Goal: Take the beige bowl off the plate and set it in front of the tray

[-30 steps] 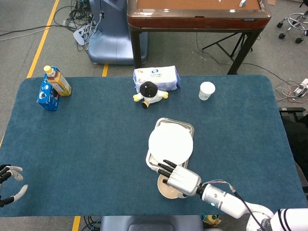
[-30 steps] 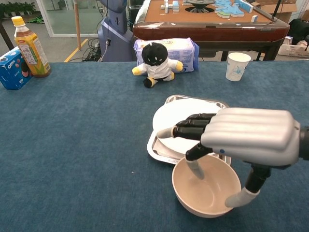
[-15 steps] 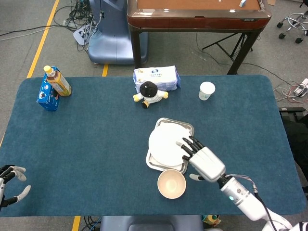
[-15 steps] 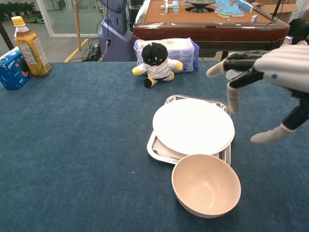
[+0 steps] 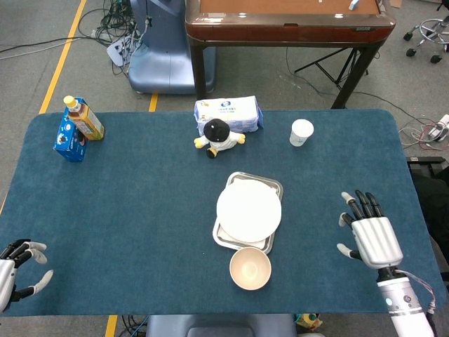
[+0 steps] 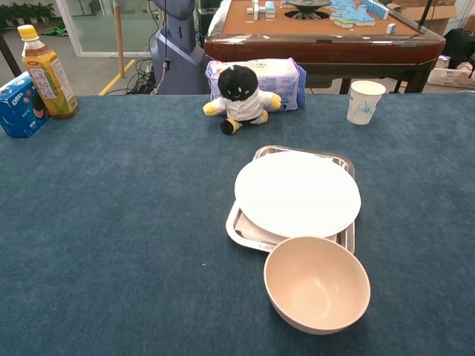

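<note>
Beige bowl [image 5: 250, 268] sits just before the tray [image 5: 219, 235], well left of your right hand [image 5: 372, 239], fingers spread, empty.

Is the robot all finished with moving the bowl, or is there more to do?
It looks finished. The beige bowl sits upright on the blue table, right in front of the tray, and the white plate on the tray has nothing on it. Nothing is in hand: the right robot hand is open, off to the side, and the left robot hand holds nothing. Nothing seems left.
</note>
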Robot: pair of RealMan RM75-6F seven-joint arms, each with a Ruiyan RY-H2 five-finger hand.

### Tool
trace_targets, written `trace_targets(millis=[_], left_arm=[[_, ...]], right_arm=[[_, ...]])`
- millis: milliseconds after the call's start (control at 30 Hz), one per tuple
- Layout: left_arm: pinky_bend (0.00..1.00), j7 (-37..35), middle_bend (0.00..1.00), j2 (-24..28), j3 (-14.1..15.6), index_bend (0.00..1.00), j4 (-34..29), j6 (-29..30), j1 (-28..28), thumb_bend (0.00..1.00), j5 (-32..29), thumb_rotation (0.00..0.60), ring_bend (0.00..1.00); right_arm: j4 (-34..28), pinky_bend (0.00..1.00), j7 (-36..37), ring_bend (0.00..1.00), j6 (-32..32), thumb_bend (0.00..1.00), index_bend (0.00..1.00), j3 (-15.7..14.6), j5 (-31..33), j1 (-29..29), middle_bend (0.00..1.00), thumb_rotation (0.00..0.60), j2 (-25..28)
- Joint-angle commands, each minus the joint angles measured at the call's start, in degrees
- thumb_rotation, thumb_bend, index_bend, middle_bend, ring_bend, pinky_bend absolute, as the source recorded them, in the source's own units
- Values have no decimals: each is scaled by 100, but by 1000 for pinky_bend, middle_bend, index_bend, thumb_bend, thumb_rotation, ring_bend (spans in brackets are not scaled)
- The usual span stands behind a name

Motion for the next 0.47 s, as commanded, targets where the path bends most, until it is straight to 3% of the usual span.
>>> trace_targets(millis=[33,467], left_arm=[[429,-20,363,-25,-16,530,26,21,-7,225,2,600,214],[436,-134,363,-38,-27,533,70,-10,-46,225,-28,600,214]], right_arm=[[106,30,378,0,123,104,476,51,79,-179,150,600,45],[311,30,932,0,-130,104,476,356,327,-240,165,600,238]])
